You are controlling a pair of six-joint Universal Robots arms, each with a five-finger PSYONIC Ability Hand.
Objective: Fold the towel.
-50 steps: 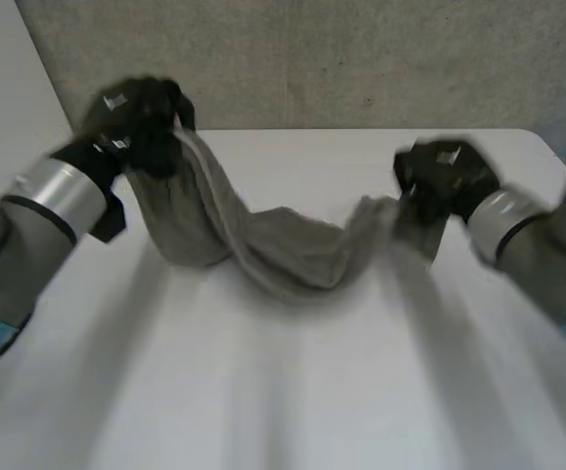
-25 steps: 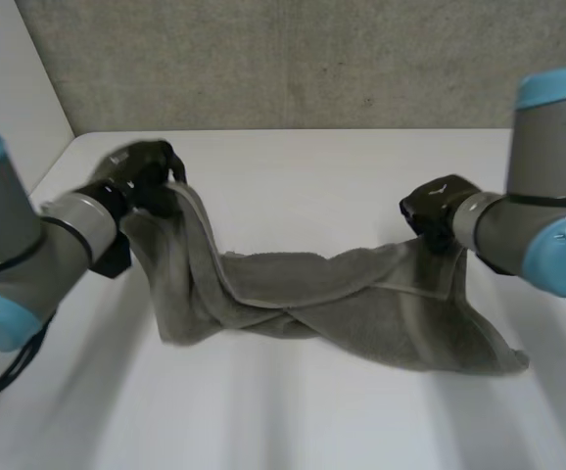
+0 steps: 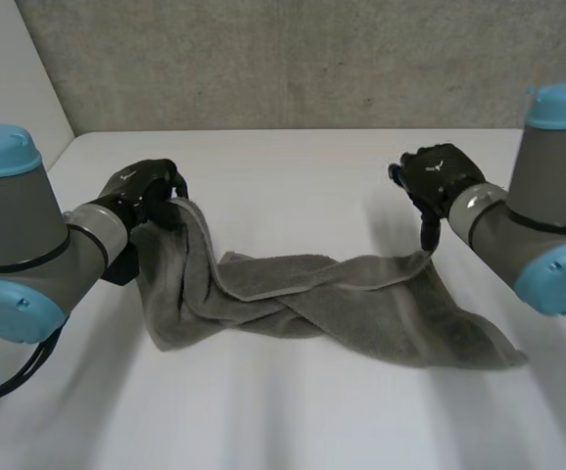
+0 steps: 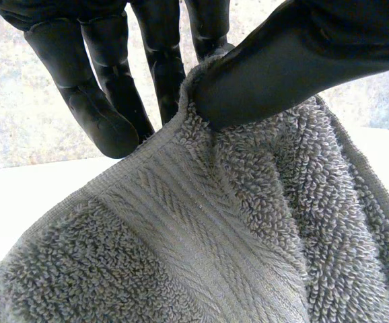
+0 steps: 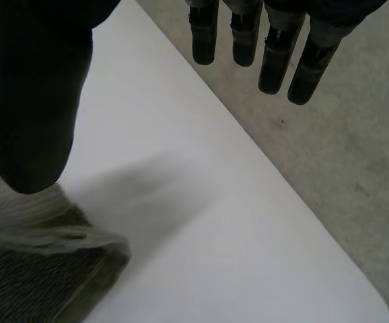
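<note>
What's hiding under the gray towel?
The towel lies on the white table, which shows all around it. Its twisted folds cover whatever is beneath them, so that can't be seen.

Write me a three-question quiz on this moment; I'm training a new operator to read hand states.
1. True or false: the left hand pinches the towel.
2. The right hand is: A) open, holding nothing; B) shut on the towel; C) pressed flat on the towel's middle.
3. Fill in: the towel's twisted middle lies on the white ____.
Key: 1 true; 2 A; 3 table.
</note>
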